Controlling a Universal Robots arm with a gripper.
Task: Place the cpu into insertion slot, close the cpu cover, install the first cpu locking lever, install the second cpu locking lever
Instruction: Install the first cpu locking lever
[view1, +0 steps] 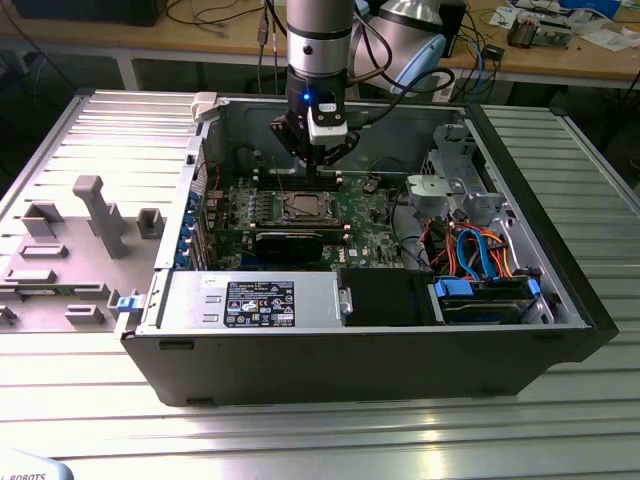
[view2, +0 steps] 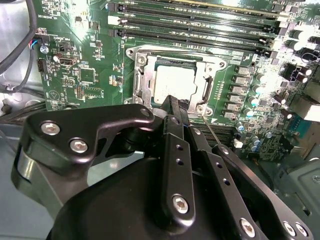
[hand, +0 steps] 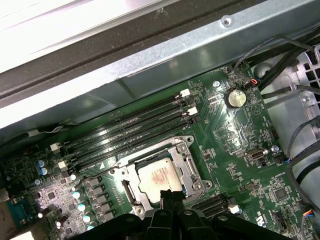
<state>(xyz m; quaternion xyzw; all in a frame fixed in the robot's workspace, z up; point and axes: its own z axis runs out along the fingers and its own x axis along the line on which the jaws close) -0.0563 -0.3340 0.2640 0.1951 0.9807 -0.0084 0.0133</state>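
Overhead, in the exterior view, the claw (view1: 313, 165) is hanging inside the open computer case (view1: 350, 360), just above the socket (view1: 305, 207) on the green board (view1: 365, 215). Its fingers are drawn together and carrying nothing. The case is resting on a ribbed metal table (view1: 300, 440).

In the second wrist view the claw (view2: 173, 102) is hovering at the socket (view2: 139, 75) edge away from the long black memory slots (view2: 200, 22), fingertips pinched against each other with nothing between them. The chip (view2: 172, 82) is lying flat in the socket, its silver-grey top showing through the window of the cover frame (view2: 198, 67), which is lying down over it. A thin metal rod (view2: 212, 132) is slanting up from the socket's corner, just beside the fingers (view2: 176, 145).

In the first wrist view the claw (hand: 170, 194) is again sitting at the socket's edge, clenched. The chip (hand: 159, 179) is lying under the cover frame (hand: 187, 162), between the claw and the memory slots (hand: 130, 135). A coin battery (hand: 235, 97) is sitting well apart.
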